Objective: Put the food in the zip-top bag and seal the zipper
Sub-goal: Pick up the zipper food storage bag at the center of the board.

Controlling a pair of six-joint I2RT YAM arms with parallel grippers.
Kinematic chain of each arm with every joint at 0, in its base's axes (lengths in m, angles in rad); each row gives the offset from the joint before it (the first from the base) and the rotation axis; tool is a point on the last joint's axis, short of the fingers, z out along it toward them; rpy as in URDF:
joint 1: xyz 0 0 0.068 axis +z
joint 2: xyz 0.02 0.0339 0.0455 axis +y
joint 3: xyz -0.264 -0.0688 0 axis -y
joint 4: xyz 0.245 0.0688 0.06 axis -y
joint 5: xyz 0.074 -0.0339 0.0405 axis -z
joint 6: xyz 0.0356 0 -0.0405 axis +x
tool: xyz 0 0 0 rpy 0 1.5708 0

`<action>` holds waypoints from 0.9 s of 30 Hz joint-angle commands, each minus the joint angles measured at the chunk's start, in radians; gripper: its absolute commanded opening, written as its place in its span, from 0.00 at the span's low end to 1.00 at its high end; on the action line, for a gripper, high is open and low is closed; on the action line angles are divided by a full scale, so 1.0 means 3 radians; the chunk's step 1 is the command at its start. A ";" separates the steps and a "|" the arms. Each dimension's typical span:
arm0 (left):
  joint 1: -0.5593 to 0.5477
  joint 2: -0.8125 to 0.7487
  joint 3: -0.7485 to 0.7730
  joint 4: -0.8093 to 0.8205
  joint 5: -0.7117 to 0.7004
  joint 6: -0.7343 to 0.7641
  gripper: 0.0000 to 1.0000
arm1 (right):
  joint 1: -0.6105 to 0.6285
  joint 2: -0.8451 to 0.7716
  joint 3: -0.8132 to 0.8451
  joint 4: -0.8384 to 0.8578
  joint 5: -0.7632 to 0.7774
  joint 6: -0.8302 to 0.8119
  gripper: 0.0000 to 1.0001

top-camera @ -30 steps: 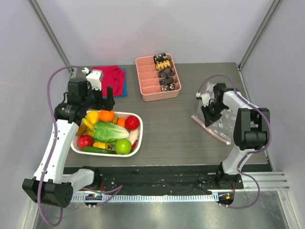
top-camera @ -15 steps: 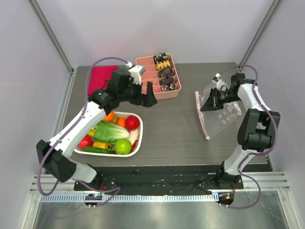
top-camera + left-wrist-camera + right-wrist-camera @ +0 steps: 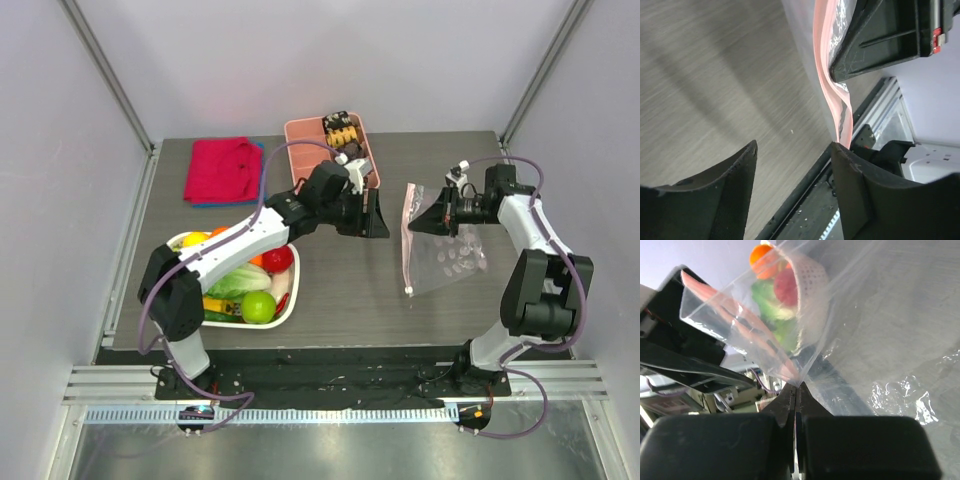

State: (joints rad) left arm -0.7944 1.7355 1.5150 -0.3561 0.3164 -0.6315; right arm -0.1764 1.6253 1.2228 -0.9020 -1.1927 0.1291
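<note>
— So, where is the zip-top bag (image 3: 450,262) relative to the jaws?

— The right gripper (image 3: 420,222) holds it up over the right side of the bench (image 3: 340,300). Its jaws are closed on the clear film, pinching it near the middle of the zipper edge. The bag hangs from there, with the pink zipper (image 3: 407,240) running down its left edge.

— And the other arm?

— The left gripper (image 3: 378,215) is stretched across the middle of the bench, just beside that zipper edge. In the left wrist view its jaws stand apart, with bare bench showing between them. The pink strip (image 3: 827,80) hangs in front of them, and its lower end comes down right at the inner edge of one finger (image 3: 860,195). The jaws are not clamped on it.

— Where is the food?

— All of it lies in the white mesh basket (image 3: 296,275) at the near left, well apart from the bag. I can see a green apple (image 3: 258,306), a red fruit (image 3: 277,258), a lettuce (image 3: 232,282) and a yellow pepper (image 3: 193,240). The left arm crosses over the basket and hides part of it.

— Any other containers?

— A pink compartment tray (image 3: 300,135) sits at the back, half hidden by the left arm. Dark and yellow snack pieces (image 3: 340,125) lie in its far compartment. A red cloth (image 3: 220,170) lies to the left of it.
</note>
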 commanded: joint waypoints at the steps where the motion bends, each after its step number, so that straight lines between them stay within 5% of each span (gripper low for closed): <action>1: -0.0036 0.0085 0.0150 0.0364 0.0182 -0.0298 0.55 | 0.0000 -0.0391 -0.0215 0.0923 -0.0094 0.0985 0.01; 4: -0.0031 0.0136 0.0150 0.0425 0.0315 -0.0395 0.44 | 0.0026 -0.0417 -0.0272 0.1028 -0.0191 0.1093 0.02; 17: -0.0036 0.0182 0.0048 0.0722 0.0546 -0.0615 0.47 | 0.0230 -0.0473 -0.0292 0.1023 -0.0243 0.1083 0.02; 27: -0.0031 0.0177 -0.0059 0.0727 0.0592 -0.0635 0.39 | 0.0256 -0.0488 -0.0308 0.1023 -0.0299 0.1129 0.01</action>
State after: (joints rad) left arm -0.8078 1.7935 1.5101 -0.1902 0.4606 -0.8093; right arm -0.1013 1.5185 1.1164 -0.6189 -1.2446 0.4492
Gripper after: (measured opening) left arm 0.405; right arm 0.019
